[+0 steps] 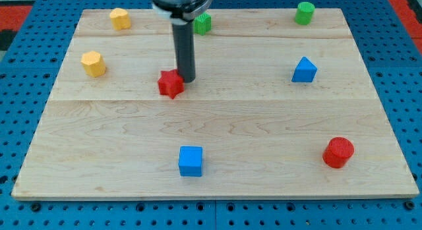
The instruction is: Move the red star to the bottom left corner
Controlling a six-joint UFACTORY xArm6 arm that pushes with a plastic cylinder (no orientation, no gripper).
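Observation:
The red star (171, 84) lies on the wooden board (99, 144), a little left of the board's middle. My tip (186, 80) stands right against the star's upper right side, touching or nearly touching it. The rod rises straight up from there to the view's top. The board's bottom left corner (30, 184) is far from the star, down and to the left.
A yellow block (93, 63) sits left of the star and another yellow block (119, 18) at the top left. A green block (202, 23) is partly behind the rod. A green cylinder (304, 12), blue triangular block (304, 70), red cylinder (338, 152) and blue cube (190, 161) also lie on the board.

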